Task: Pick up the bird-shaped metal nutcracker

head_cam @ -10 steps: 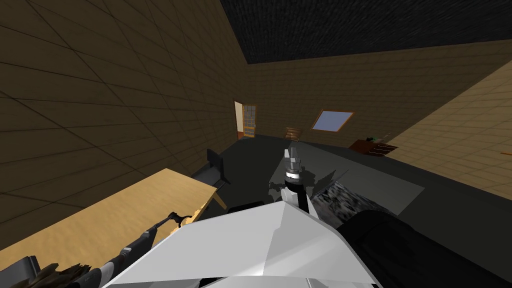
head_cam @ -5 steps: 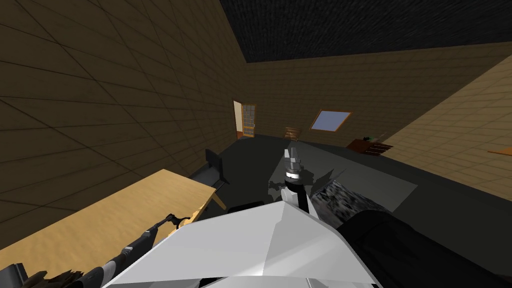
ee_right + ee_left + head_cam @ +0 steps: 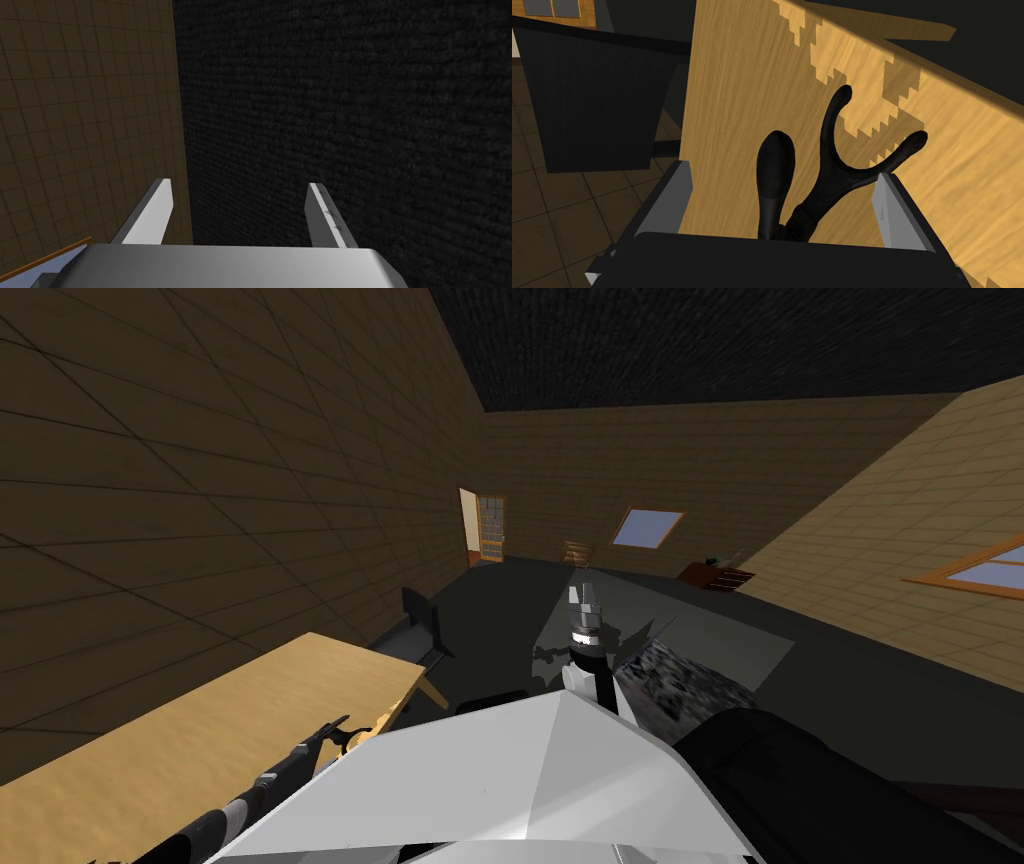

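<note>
Table (image 3: 180, 738) at left. Left gripper (image 3: 783, 172) is over it, near its right edge. Jaws are wide apart, with the nutcracker (image 3: 837, 180) between them and nothing clamped yet.

The nutcracker is black and in two parts: a paddle (image 3: 774, 160) and a Y fork (image 3: 832, 125). The base is hidden behind the gripper body. One fork prong touches a blade (image 3: 889, 205). The other blade (image 3: 674, 192) is well apart from the paddle. Whether the nutcracker rests on the table or is clear of it cannot be told.

Orientation: the long axis runs along the gripper's reach. The base is at the palm, and the paddle and fork tips point out past the fingertips. In the head view that is toward far right, in line with the forearm.

Step judged: closing the grasp.
- The part sits off-centre, so the hand should be shifted toward the fork side first. Otherwise one blade pushes the prong alone and the part swings.
- The grip is best taken low, where paddle and fork meet, not on a prong tip.
- Surfaces look smooth and rounded, so slip is likely. It should be closed slowly, then lifted straight up.

Dark chair (image 3: 422, 616) stands just past the table's far right corner.

Right gripper (image 3: 239, 184) is held up in the middle, well apart from the table, jaws apart and empty.
</note>
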Robot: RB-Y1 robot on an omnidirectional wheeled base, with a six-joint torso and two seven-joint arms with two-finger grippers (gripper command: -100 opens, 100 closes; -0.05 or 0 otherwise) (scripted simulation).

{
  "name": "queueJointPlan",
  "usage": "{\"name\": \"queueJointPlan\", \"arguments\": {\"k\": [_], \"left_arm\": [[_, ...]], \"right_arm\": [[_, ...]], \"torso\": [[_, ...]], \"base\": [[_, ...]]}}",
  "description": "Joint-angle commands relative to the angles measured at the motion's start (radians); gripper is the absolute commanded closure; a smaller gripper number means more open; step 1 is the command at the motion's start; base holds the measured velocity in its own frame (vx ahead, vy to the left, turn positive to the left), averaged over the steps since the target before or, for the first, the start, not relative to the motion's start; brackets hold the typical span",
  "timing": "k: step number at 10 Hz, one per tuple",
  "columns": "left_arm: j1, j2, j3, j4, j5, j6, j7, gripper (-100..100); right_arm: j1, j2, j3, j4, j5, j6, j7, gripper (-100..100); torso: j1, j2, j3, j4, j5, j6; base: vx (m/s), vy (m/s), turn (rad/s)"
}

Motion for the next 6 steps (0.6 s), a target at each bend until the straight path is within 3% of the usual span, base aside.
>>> {"name": "queueJointPlan", "arguments": {"k": [1, 2, 6], "left_arm": [[0.000, 0.000, 0.000, 0.000, 0.000, 0.000, 0.000, -100], [-0.001, -0.001, 0.000, 0.002, 0.000, 0.000, 0.001, 100], [-0.004, 0.001, 0.002, 0.000, 0.001, -0.002, 0.000, 100]], "right_arm": [[0.000, 0.000, 0.000, 0.000, 0.000, 0.000, 0.000, 0], [0.000, 0.000, 0.000, 0.000, 0.000, 0.000, 0.000, 0], [0.000, 0.000, 0.000, 0.000, 0.000, 0.000, 0.000, 0]], "torso": [[0.000, 0.000, 0.000, 0.000, 0.000, 0.000], [0.001, -0.001, 0.000, 0.000, 0.000, 0.000], [0.006, -0.002, -0.002, -0.002, 0.004, -0.002]], "base": [[-0.010, -0.010, -0.018], [0.000, 0.000, 0.000], [0.001, 0.000, -0.003]]}}
